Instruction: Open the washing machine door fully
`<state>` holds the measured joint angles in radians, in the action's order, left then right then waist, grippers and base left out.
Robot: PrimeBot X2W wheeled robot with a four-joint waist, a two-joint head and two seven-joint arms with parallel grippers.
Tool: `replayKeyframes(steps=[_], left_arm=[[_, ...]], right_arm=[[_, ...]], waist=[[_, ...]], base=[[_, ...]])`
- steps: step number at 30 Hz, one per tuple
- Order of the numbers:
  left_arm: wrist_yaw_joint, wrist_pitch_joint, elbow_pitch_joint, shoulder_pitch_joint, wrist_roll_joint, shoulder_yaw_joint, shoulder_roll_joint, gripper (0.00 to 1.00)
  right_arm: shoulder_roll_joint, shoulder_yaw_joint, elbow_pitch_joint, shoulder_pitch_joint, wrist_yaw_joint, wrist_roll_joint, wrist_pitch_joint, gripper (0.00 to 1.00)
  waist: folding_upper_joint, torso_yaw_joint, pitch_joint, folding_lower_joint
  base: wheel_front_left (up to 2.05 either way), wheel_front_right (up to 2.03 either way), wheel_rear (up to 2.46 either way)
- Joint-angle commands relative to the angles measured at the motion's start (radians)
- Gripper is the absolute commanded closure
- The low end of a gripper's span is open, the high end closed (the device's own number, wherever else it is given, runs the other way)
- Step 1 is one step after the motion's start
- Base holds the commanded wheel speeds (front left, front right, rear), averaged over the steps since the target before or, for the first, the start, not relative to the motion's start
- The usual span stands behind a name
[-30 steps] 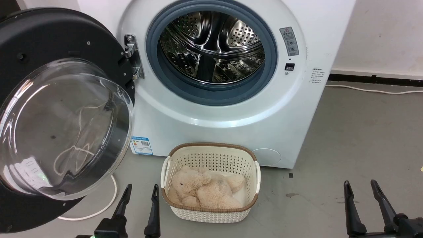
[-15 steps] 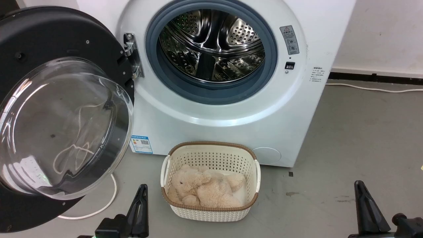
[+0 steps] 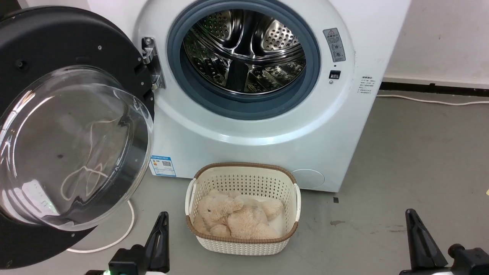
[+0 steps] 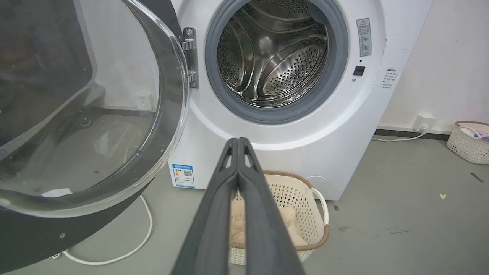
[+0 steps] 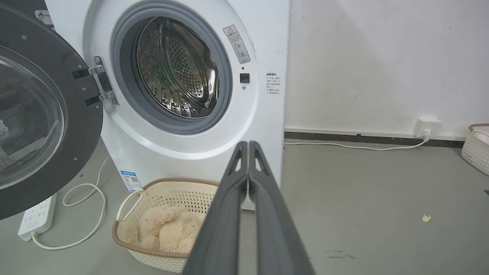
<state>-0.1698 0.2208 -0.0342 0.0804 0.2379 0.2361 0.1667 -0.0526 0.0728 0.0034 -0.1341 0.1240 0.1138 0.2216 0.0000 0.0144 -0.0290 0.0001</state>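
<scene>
The washing machine door [image 3: 72, 133] stood wide open at the left of the washing machine [image 3: 244, 149]. It hung on its hinge [image 3: 151, 61] at the left edge of the opening, with its matte black back and bulging glass bowl turned towards me. The steel drum [image 3: 244, 49] lay open to view inside the blue-grey gasket [image 3: 244, 109].

My left gripper [image 3: 163, 215] sat low at the near left, just left of the cream basket [image 3: 244, 244]. Its two dark fingers were pressed together and held nothing (the left wrist camera showed them meeting tip to tip). My right gripper [image 3: 410, 212] sat at the near right over the grey floor [image 3: 401, 152], well apart from the machine, and its fingers were likewise pressed together and empty.

The basket stood on the floor just in front of the machine, below the opening, with a beige plush toy [image 3: 237, 217] lying in it. A white cable [image 3: 114, 242] looped on the floor under the door. A small blue label [image 3: 163, 166] showed low on the machine's front.
</scene>
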Motion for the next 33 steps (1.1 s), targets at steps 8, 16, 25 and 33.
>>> replayKeyframes(steps=[8,16,25,33], left_arm=[[0.018,-0.018,0.005,-0.015,-0.027,-0.025,-0.014,1.00],[0.034,-0.038,0.008,-0.022,-0.048,-0.046,-0.024,1.00],[0.047,-0.057,0.011,-0.028,-0.067,-0.065,-0.034,1.00],[0.061,-0.075,0.013,-0.034,-0.086,-0.084,-0.043,1.00]], right_arm=[[0.000,-0.008,-0.001,0.023,0.001,-0.016,-0.018,1.00],[0.001,-0.014,-0.001,0.035,0.002,-0.026,-0.039,1.00],[0.001,-0.020,-0.001,0.045,0.002,-0.034,-0.057,1.00],[0.001,-0.026,-0.001,0.055,0.003,-0.043,-0.076,1.00]], waist=[[0.0000,-0.001,0.002,0.0000],[0.0000,-0.002,0.005,0.0000],[0.0000,-0.004,0.007,-0.0001],[0.0000,-0.005,0.010,-0.0001]], base=[[0.00,0.00,0.00],[0.00,0.00,0.00],[0.00,0.00,0.00],[0.00,0.00,0.00]])
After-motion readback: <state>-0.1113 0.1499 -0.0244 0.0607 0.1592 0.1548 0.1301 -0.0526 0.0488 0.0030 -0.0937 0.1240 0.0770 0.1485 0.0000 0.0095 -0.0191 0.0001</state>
